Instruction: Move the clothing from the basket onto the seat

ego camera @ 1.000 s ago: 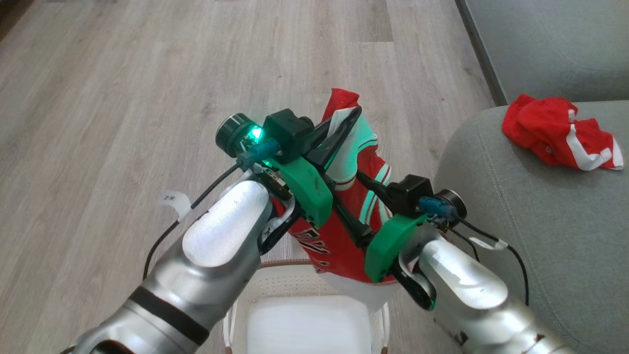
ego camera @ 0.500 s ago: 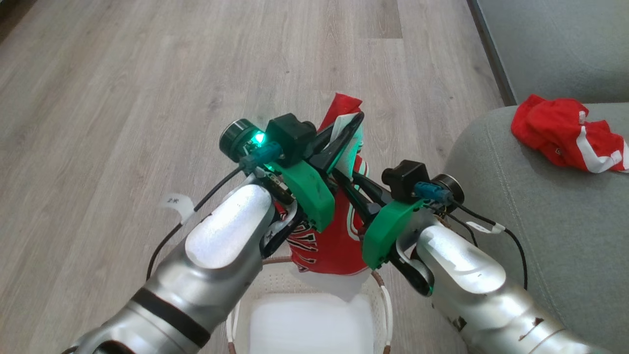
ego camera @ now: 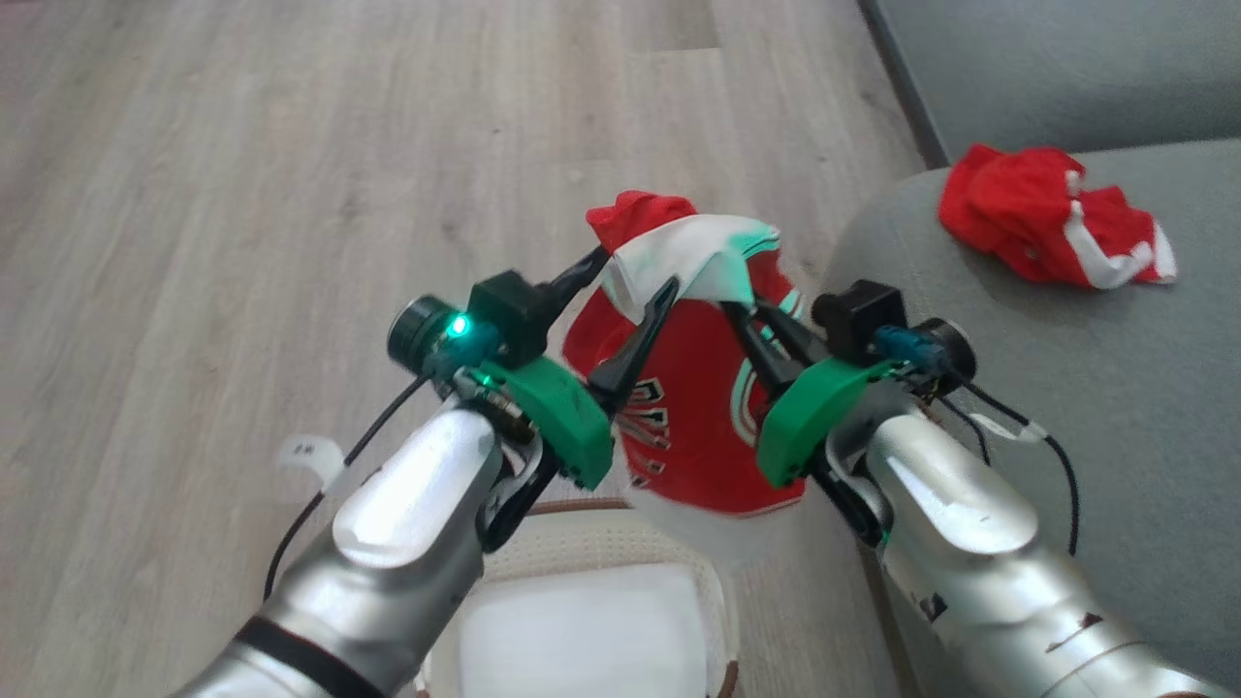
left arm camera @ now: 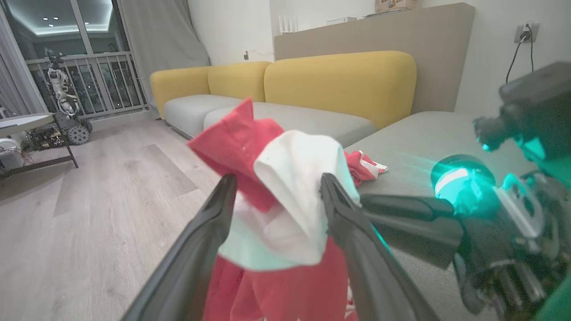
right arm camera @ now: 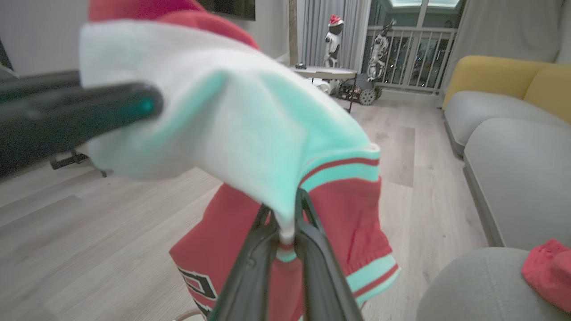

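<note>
The clothing [ego camera: 698, 388], a red garment with white trim and black lettering, hangs in the air above the basket [ego camera: 620, 514]. My right gripper [ego camera: 745, 312] is shut on its white upper edge, and the right wrist view has the pinch [right arm camera: 285, 225] close up. My left gripper [ego camera: 632, 271] stands open, and the white fold [left arm camera: 290, 196] lies loose between its spread fingers [left arm camera: 225, 196]. A second red garment [ego camera: 1052, 213] lies crumpled on the grey-green seat [ego camera: 1066, 407] to my right.
A flat white liner [ego camera: 582, 620] covers the basket's bottom. Pale wood floor [ego camera: 242, 194] spreads to the left and ahead. The left wrist view shows a yellow-backed sofa [left arm camera: 339, 80] beyond the seat and a low table [left arm camera: 26, 122] far left.
My right gripper has closed on the garment's upper edge and my left gripper has opened its fingers. The garment now hangs from the right grip. The head camera has shifted.
</note>
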`<state>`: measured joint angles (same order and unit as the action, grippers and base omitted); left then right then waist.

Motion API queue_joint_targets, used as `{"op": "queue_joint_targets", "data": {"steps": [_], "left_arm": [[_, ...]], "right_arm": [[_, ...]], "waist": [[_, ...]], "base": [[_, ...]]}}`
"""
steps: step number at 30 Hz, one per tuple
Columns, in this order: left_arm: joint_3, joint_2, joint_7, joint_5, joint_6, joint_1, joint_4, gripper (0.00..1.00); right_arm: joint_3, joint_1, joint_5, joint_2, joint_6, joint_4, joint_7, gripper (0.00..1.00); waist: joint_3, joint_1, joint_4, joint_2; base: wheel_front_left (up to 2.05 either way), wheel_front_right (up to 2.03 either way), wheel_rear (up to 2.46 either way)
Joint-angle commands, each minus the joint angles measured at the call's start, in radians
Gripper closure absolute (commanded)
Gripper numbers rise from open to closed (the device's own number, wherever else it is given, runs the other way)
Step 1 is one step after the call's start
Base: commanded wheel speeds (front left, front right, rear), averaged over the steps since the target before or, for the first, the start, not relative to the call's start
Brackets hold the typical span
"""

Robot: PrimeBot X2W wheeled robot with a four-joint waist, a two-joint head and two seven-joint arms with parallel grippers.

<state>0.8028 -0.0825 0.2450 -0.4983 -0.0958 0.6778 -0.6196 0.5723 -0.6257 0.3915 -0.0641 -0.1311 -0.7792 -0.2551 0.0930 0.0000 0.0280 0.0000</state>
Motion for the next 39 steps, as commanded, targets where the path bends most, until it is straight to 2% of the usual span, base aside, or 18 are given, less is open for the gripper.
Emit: {"op": "queue_joint_targets", "data": {"steps": [1, 14, 24, 32, 39], "left_arm": [[-0.041, -0.025, 0.012, -0.005, 0.007, 0.030, 0.023, 0.00], [-0.071, -0.009, 0.017, 0.015, 0.023, -0.091, 0.060, 0.00], [-0.105, 0.013, 0.017, 0.064, 0.015, -0.136, 0.091, 0.00], [-0.112, 0.023, 0.017, 0.093, 0.005, -0.147, 0.099, 0.00], [-0.105, 0.029, 0.017, 0.116, -0.003, -0.152, 0.115, 0.00]], "right_arm": [[-0.026, -0.059, -0.020, 0.014, 0.000, 0.026, -0.007, 1.00], [-0.192, -0.083, -0.134, -0.011, 0.000, 0.073, -0.007, 1.00], [-0.242, -0.102, -0.147, -0.050, 0.000, 0.112, -0.004, 1.00], [-0.249, -0.107, -0.137, -0.073, 0.000, 0.126, 0.013, 1.00], [-0.275, -0.192, -0.120, -0.135, 0.000, 0.119, 0.042, 1.00]], "waist": [[-0.006, 0.0000, 0.036, 0.0000], [-0.034, 0.0000, 0.248, 0.0000], [-0.066, 0.0000, 0.386, 0.0000], [-0.091, 0.0000, 0.409, 0.0000], [-0.135, 0.0000, 0.359, 0.0000]], "base": [[0.00, 0.00, 0.00], [0.00, 0.00, 0.00], [0.00, 0.00, 0.00], [0.00, 0.00, 0.00], [0.00, 0.00, 0.00]]}}
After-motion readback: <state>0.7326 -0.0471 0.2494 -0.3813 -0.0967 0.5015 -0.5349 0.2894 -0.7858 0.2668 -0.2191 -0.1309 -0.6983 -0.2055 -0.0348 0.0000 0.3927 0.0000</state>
